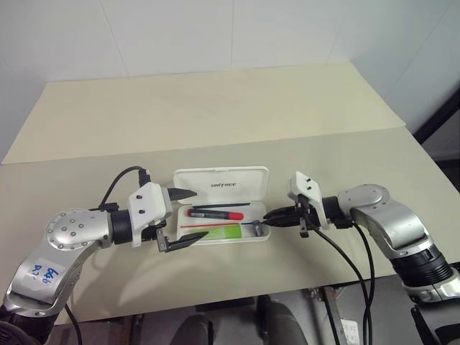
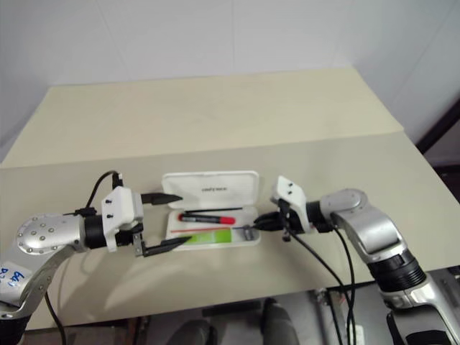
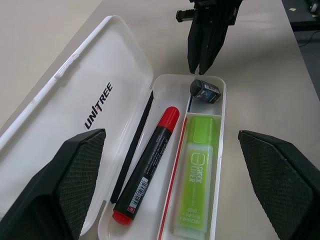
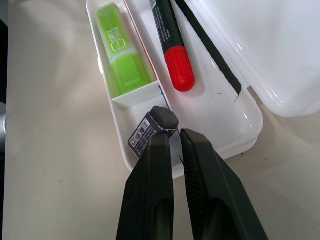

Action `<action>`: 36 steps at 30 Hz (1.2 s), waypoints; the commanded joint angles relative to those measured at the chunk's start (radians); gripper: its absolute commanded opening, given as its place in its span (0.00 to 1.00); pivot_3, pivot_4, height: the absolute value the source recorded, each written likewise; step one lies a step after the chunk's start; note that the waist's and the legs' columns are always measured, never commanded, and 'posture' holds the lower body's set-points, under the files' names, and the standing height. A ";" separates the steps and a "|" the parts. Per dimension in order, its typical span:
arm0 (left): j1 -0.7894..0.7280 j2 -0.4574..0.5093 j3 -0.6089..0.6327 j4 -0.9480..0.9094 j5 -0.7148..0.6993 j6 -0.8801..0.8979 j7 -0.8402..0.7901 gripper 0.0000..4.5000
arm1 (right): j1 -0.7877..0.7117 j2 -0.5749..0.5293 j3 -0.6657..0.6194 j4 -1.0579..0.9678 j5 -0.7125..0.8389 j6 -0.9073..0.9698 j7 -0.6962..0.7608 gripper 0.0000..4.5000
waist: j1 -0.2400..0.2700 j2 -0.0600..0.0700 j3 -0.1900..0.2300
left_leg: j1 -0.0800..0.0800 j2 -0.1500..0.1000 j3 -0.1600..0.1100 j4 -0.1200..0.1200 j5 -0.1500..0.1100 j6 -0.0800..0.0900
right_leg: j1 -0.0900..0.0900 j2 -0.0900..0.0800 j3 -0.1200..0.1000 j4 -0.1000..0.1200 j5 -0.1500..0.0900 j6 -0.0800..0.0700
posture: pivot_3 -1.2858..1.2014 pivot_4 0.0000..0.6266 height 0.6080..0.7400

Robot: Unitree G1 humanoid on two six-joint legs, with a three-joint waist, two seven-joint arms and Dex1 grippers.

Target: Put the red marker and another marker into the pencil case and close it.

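On the beige tabletop (image 1: 215, 115), the white hard-plastic hinged pencil case (image 1: 248, 237) lies open, already housing the red-capped black marker (image 1: 215, 213) and lime-green highlighter (image 1: 224, 231), so my left gripper (image 1: 183, 219) gapes released at its left end, and my right gripper (image 1: 269, 216), clenched empty, noses its right end.

Both arms are built of silver-grey metallic segments with rounded joint housings. The left arm (image 1: 68, 233) carries a ring of small dark screws on its domed housing and a white label with blue handwriting lower down; the writing cannot be read. A black collar joins each forearm to a white angular wrist housing. The left end effector (image 1: 185, 218) has two black, tapering fingers (image 3: 60, 180) with cross-hatched pads. The right end effector (image 1: 277, 215) has two black fingers (image 4: 150, 195) with ridged pads. Black cables loop from each wrist housing, and those on the right arm (image 1: 388, 223) hang below it.
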 commanded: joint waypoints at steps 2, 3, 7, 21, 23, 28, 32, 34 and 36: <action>-0.002 0.001 0.023 -0.036 -0.013 -0.002 0.005 1.00 | -0.004 0.017 -0.004 -0.013 0.003 -0.022 0.006 0.10 | 0.000 0.000 0.000 | 0.000 0.000 0.000 0.000 0.000 0.000 | 0.000 0.000 0.000 0.000 0.000 0.000 | 0.52 0.24 1.00; -0.003 0.001 0.023 -0.035 -0.013 -0.002 0.005 1.00 | -0.003 0.023 -0.003 -0.016 0.006 -0.021 0.005 0.10 | 0.000 0.000 0.000 | 0.000 0.000 0.000 0.000 0.000 0.000 | 0.000 0.000 0.000 0.000 0.000 0.000 | 0.52 0.24 1.00; -0.005 0.001 0.022 -0.035 -0.013 -0.001 0.006 1.00 | 0.001 0.044 0.006 -0.038 0.012 -0.008 0.001 0.10 | 0.000 0.000 0.000 | 0.000 0.000 0.000 0.000 0.000 0.000 | 0.000 0.000 0.000 0.000 0.000 0.000 | 0.52 0.24 1.00; 0.007 0.001 0.033 -0.047 -0.014 0.004 0.013 1.00 | -0.007 0.070 0.016 -0.081 0.039 0.015 0.015 0.10 | 0.000 0.000 0.000 | 0.000 0.000 0.000 0.000 0.000 0.000 | 0.000 0.000 0.000 0.000 0.000 0.000 | 0.52 0.24 1.00; 0.008 0.002 0.033 -0.048 -0.014 0.004 0.014 1.00 | -0.007 0.071 0.016 -0.084 0.039 0.018 0.015 0.10 | 0.000 0.000 0.000 | 0.000 0.000 0.000 0.000 0.000 0.000 | 0.000 0.000 0.000 0.000 0.000 0.000 | 0.52 0.24 1.00; 0.009 0.001 0.031 -0.051 -0.014 0.003 0.015 1.00 | -0.006 0.074 0.014 -0.097 0.043 0.022 0.011 0.10 | 0.000 0.000 0.000 | 0.000 0.000 0.000 0.000 0.000 0.000 | 0.000 0.000 0.000 0.000 0.000 0.000 | 0.52 0.24 1.00; 0.017 0.002 0.036 -0.049 -0.013 -0.001 0.011 1.00 | -0.021 0.041 -0.034 -0.115 0.075 0.058 0.021 0.10 | 0.000 0.000 0.000 | 0.000 0.000 0.000 0.000 0.000 0.000 | 0.000 0.000 0.000 0.000 0.000 0.000 | 0.52 0.24 1.00; 0.019 0.002 0.036 -0.048 -0.013 -0.002 0.011 1.00 | -0.022 0.028 -0.047 -0.116 0.084 0.067 0.019 0.10 | 0.001 0.000 0.000 | 0.000 0.000 0.000 0.000 0.000 0.000 | 0.000 0.000 0.000 0.000 0.000 0.000 | 0.52 0.24 1.00; 0.019 0.001 0.034 -0.044 -0.012 -0.006 0.009 1.00 | -0.016 0.012 -0.049 -0.108 0.075 0.062 0.018 0.10 | 0.001 0.000 0.000 | 0.000 0.000 0.000 0.000 0.000 0.000 | 0.000 0.000 0.000 0.000 0.000 0.000 | 0.52 0.24 1.00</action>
